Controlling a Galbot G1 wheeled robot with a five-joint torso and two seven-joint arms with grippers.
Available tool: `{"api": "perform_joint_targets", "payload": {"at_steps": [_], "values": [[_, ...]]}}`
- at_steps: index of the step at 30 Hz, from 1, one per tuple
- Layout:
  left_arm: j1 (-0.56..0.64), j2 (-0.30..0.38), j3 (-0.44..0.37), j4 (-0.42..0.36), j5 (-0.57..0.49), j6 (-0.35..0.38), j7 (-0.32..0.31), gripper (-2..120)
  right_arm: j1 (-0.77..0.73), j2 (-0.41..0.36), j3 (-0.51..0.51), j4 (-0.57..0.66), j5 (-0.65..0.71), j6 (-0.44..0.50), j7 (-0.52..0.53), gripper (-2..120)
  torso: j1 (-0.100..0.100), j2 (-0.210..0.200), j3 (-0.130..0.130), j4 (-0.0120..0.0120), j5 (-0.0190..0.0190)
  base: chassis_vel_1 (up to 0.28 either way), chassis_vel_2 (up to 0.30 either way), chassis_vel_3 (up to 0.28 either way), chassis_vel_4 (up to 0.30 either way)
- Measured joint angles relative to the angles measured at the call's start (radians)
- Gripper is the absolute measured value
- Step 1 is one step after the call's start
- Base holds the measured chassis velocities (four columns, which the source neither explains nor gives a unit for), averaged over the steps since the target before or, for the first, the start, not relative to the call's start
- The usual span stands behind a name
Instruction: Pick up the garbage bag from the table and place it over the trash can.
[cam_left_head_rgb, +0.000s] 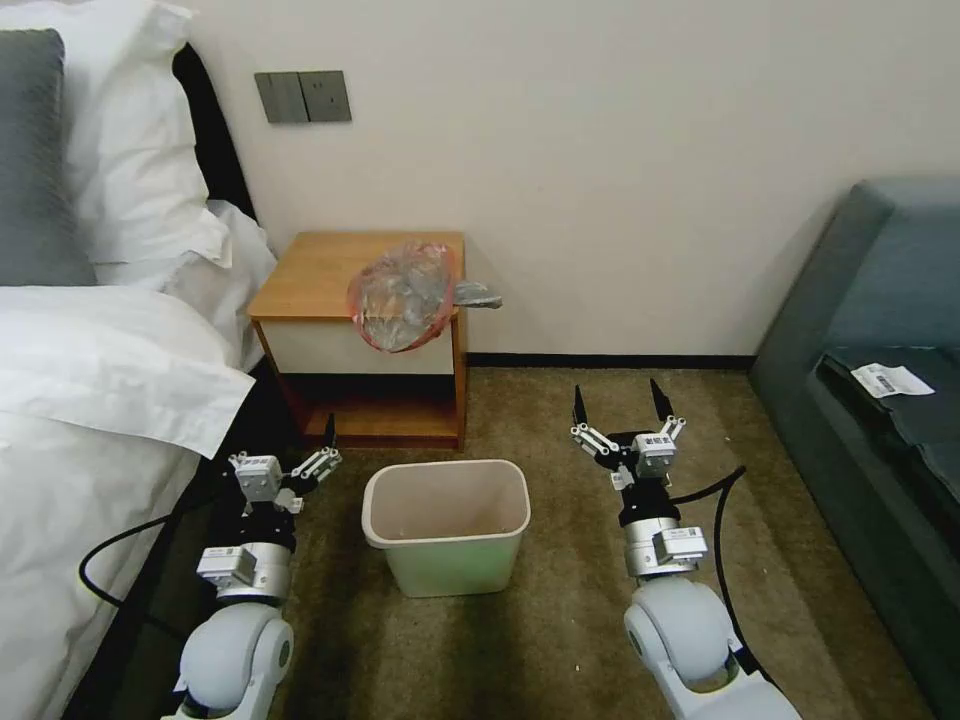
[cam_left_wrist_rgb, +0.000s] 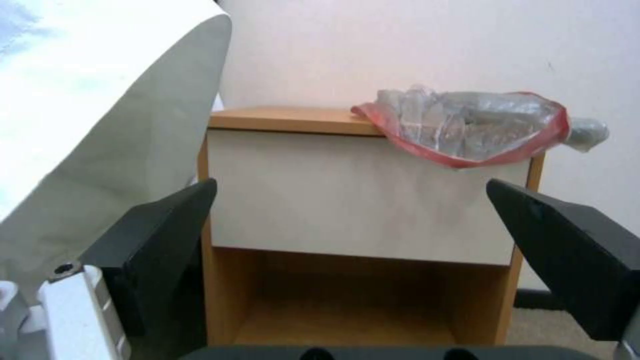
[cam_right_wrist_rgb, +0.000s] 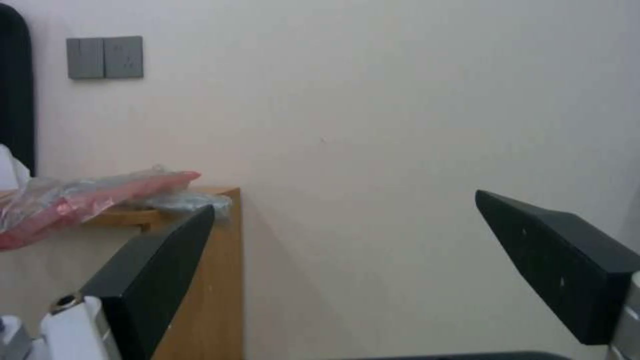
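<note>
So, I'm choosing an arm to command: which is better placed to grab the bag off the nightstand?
Probably the left gripper: open, facing the table, with the garbage bag ahead between its fingers. The right gripper, also open, faces mostly wall beside the table.

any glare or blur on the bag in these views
Head view: garbage bag sharp, faint sheen, casting a shadow on the table front. Left wrist view: bag crisp, near fingers soft. Right wrist view: bag at the edge, slightly blurred.

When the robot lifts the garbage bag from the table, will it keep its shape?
Probably not. The garbage bag is thin crinkled film already drooping over the table edge, so it likely sags. It looks very light, and smooth plastic may slip.
</note>
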Motion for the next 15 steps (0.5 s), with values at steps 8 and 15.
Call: {"api": "perform_joint_targets", "payload": {"at_steps": [8,15], "values": [[0.000,0.000,0.000,0.000,0.000,0.000,0.000,100,0.000,0.000,0.000,0.000,0.000,0.000,0.000,100,0.000,0.000,0.000,0.0000,0.0000,0.000,0.000,0.000,0.000],[0.000,0.000,0.000,0.000,0.000,0.000,0.000,100,0.000,0.000,0.000,0.000,0.000,0.000,0.000,100,0.000,0.000,0.000,0.0000,0.0000,0.000,0.000,0.000,0.000]]}}
